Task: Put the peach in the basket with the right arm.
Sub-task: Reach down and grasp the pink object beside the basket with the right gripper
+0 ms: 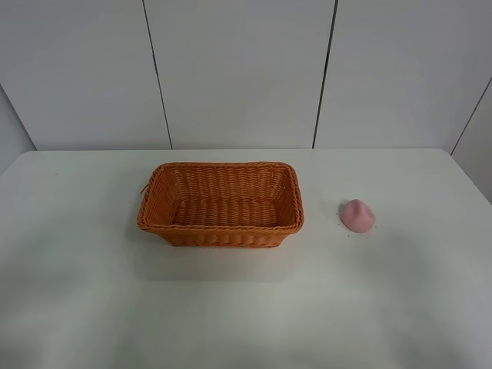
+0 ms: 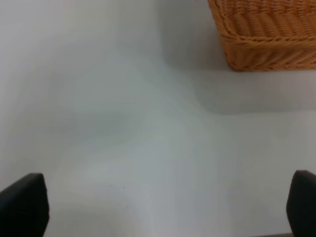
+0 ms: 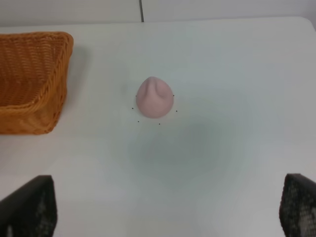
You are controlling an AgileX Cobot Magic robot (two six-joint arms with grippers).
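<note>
The pale-pink peach (image 1: 357, 215) rests on the white table, to the right of the orange wicker basket (image 1: 221, 204), which is empty. Neither arm shows in the exterior high view. In the right wrist view the peach (image 3: 154, 97) lies ahead of my right gripper (image 3: 170, 207), whose dark fingertips (image 3: 29, 207) stand wide apart at the frame's lower corners, with the basket (image 3: 32, 81) off to one side. My left gripper (image 2: 163, 205) is open too, its fingers (image 2: 24, 205) spread over bare table, a basket corner (image 2: 266, 34) beyond.
The white table (image 1: 246, 307) runs to a pale panelled wall (image 1: 246, 69) at the back. A few tiny dark specks ring the peach.
</note>
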